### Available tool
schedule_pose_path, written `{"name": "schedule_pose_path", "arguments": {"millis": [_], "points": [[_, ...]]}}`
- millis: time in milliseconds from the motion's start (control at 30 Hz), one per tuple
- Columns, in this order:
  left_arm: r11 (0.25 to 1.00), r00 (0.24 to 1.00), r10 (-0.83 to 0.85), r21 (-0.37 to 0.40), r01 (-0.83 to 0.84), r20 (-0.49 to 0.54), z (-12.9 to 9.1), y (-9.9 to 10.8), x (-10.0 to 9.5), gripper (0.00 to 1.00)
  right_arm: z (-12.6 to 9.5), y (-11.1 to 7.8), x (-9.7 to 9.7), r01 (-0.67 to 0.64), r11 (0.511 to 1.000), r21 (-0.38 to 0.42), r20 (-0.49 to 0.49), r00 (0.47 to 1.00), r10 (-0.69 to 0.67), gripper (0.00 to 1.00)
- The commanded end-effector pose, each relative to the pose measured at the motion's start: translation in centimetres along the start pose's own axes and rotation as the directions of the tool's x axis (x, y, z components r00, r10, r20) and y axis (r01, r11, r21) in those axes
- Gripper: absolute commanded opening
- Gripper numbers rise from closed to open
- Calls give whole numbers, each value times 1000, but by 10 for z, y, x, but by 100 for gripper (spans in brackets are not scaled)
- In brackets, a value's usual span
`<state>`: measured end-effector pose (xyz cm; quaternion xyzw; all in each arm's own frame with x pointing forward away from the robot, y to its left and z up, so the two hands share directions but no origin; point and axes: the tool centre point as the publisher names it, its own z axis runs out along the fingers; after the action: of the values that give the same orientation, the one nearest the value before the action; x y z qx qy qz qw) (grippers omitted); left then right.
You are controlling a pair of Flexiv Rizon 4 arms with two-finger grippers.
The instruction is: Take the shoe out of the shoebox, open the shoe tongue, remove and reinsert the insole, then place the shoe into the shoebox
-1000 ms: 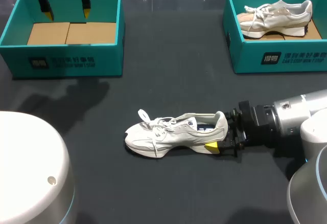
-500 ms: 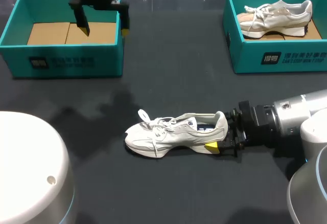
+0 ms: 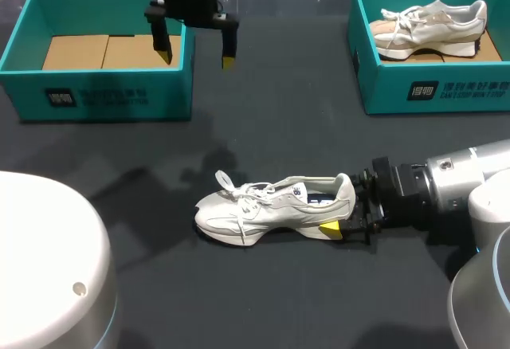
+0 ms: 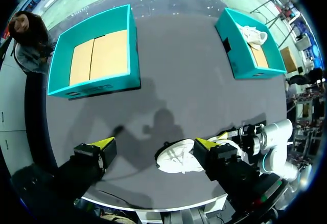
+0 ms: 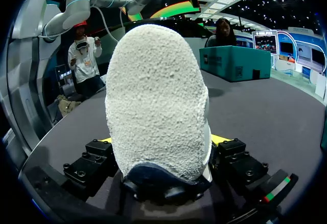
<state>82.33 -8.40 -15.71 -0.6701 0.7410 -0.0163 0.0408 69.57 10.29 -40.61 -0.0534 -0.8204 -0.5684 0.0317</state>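
A white sneaker lies on its sole in the middle of the dark table, toe toward the left. My right gripper comes in from the right and is shut on its heel; in the right wrist view the heel fills the space between the two fingers. My left gripper hangs open and empty high above the open table in front of the empty teal shoebox. From the left wrist view the sneaker lies far below, between the yellow fingertips.
A second teal shoebox at the back right holds another white sneaker. The left box shows only its cardboard floor. A white rounded robot part stands at the front left.
My left arm has swung to the right, to above the open table in front of the left shoebox. The right gripper and the sneaker have stayed put.
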Motion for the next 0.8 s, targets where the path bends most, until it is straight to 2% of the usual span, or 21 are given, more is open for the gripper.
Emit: {"name": "schedule_pose_path", "arguments": {"millis": [33, 100, 300, 433, 567, 700, 800], "points": [[1000, 1000, 0, -4, 0, 2, 0, -2, 1, 100, 2, 0, -1, -1, 1000, 5, 2, 1000, 1, 0], [1000, 1000, 0, -4, 0, 2, 0, -2, 1, 100, 2, 0, -1, -1, 1000, 5, 2, 1000, 1, 0], [996, 996, 89, -6, -89, -15, 8, 22, 38, 100, 2, 0, -1, -1, 1000, 5, 2, 1000, 1, 0], [991, 990, 136, -10, -136, -28, 12, 35, 55, 100, 2, 0, -1, -1, 1000, 5, 2, 1000, 1, 0], [985, 985, 170, -11, -170, -38, 9, 51, 71, 100, 2, 0, -1, -1, 1000, 5, 2, 1000, 1, 0], [976, 975, 213, -41, -215, -64, 6, 61, 97, 100, 2, 0, -1, -1, 1000, 5, 2, 1000, 1, 0], [976, 975, 213, -41, -215, -64, 6, 61, 97, 100, 2, 0, -1, -1, 1000, 5, 2, 1000, 1, 0]]}}
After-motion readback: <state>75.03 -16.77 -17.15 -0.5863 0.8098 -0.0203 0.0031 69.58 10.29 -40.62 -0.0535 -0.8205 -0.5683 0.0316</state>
